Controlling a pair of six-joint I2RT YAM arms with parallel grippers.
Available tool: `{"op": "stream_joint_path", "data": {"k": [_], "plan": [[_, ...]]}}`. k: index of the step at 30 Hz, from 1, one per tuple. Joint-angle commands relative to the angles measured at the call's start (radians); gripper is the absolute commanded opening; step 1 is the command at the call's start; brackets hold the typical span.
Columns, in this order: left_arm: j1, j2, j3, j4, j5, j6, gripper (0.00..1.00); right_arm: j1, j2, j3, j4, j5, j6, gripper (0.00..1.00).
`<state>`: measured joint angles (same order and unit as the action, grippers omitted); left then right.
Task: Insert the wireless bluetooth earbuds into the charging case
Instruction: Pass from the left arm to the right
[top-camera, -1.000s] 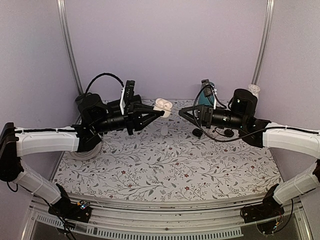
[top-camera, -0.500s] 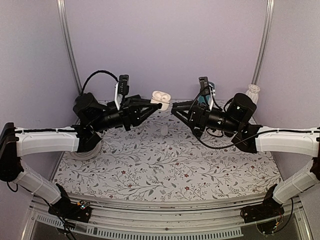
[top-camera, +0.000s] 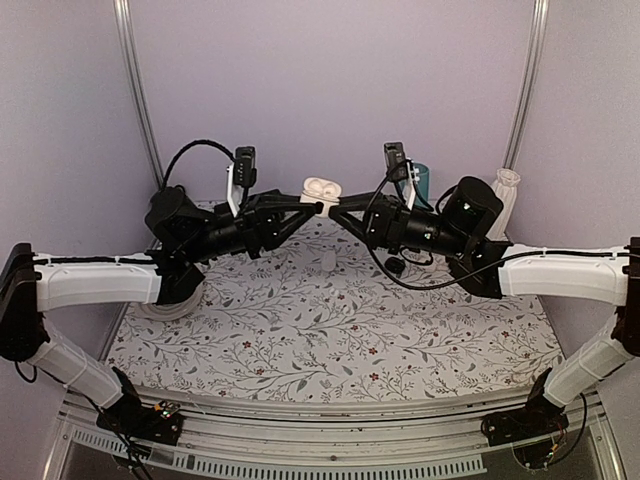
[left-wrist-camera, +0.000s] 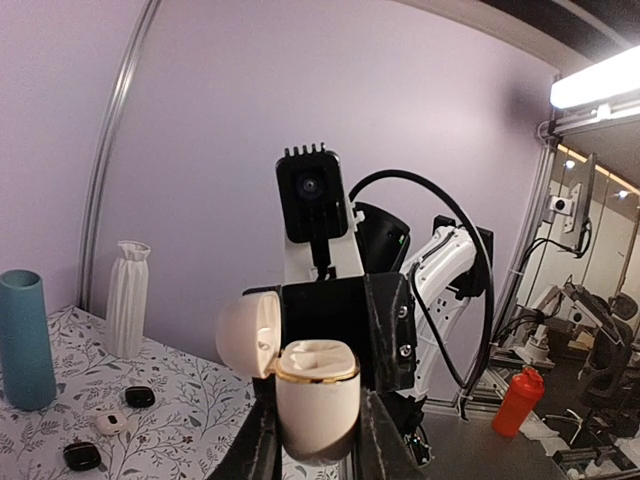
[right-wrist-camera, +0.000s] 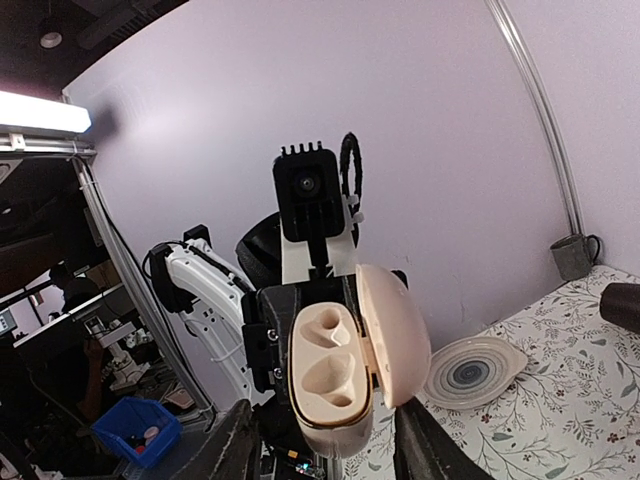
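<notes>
The charging case is glossy white with its lid open. My left gripper is shut on it and holds it upright, high above the middle back of the table. In the left wrist view the case sits between the fingers, with its lid swung to the left. My right gripper is open, tip to tip with the left one. In the right wrist view both wells of the case are empty, and it sits just ahead of my open right gripper. A small white piece lies on the table below.
A teal cup and a white vase stand at the back right. Small black round pieces lie under the right arm. A plate lies under the left arm. A grey mug stands at the back left.
My right arm has swung left and up until its fingertips meet the case. My left gripper has lifted the case slightly and turned it towards the right gripper.
</notes>
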<state>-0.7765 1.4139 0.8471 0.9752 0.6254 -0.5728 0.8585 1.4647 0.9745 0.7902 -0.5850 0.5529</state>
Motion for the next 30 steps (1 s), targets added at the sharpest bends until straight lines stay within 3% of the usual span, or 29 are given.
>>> {"op": "stream_joint_path", "data": {"k": [1,20,27,28,30], "plan": [[-0.005,0.021,0.033,0.041,0.017,-0.015,0.0,0.016,0.017,0.035,0.032,-0.019,0.015,0.44],[-0.013,0.029,0.041,0.045,0.024,-0.022,0.0,0.017,0.015,0.05,0.017,-0.043,0.027,0.22],[-0.016,0.033,0.06,-0.007,0.047,-0.01,0.0,0.018,0.002,0.048,0.002,-0.033,0.014,0.08],[-0.017,0.031,0.063,-0.021,0.049,-0.006,0.03,0.017,0.0,0.049,-0.005,-0.03,0.01,0.06],[-0.015,0.024,0.066,-0.051,0.05,0.008,0.19,0.017,-0.007,0.047,-0.022,-0.021,-0.004,0.04]]}}
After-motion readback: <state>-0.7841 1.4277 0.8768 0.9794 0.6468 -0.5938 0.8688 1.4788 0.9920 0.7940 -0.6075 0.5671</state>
